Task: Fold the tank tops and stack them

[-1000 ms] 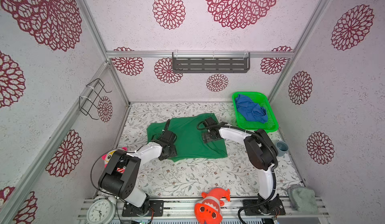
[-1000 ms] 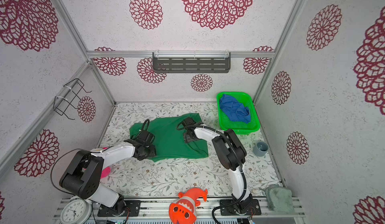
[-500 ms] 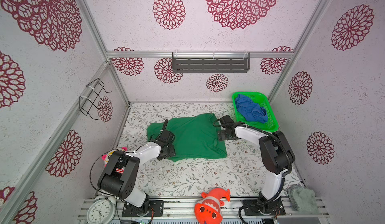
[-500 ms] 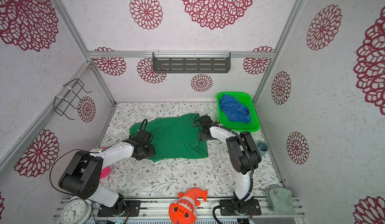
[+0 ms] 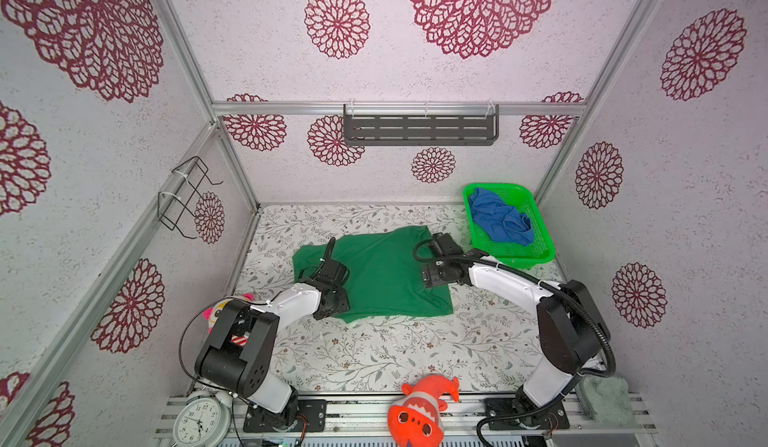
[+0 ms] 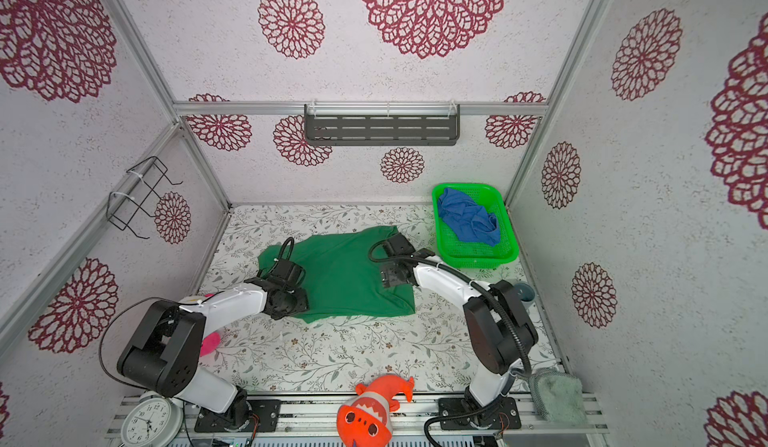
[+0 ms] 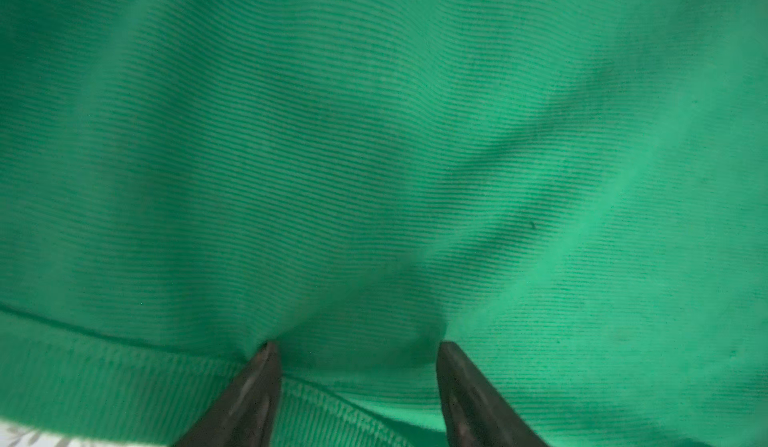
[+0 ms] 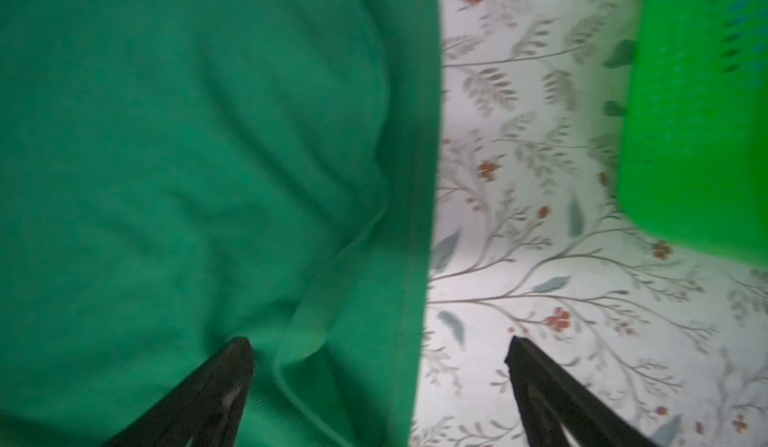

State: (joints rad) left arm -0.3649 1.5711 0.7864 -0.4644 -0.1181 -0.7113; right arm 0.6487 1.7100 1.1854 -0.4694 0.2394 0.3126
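- Orange plush toy (image 5: 419, 411) and a clock (image 5: 199, 422) sit at the lower edge of both top views, down by the arm bases.
- Bare floral surface (image 5: 374, 357) lies between them and the cloth.
- At mid-frame the dark green tank top (image 5: 382, 274) lies flat and unfolded. Its long axis runs left to right across the frame with a slight tilt, and one arm reaches in at each end.
- The left pincer (image 7: 356, 349) is partly spread. Both tips rest on the cloth by a seamed edge at the top's left end, and nothing is pinched between them.
- The right pincer (image 8: 378, 341) is spread wide and straddles the hemmed right edge, with one tip over green cloth and the other over bare surface. It holds nothing.
- The fold likely turns on this: each arm is nearest its own end, and the hem already lies between the right jaws.
- Farther off, at upper right, the royal blue tank top (image 5: 498, 220) lies crumpled in a bright green basket (image 5: 525, 260) — just beyond the right pincer, so the right arm is nearer.
- A dark shelf (image 5: 419, 129) hangs on the back wall.
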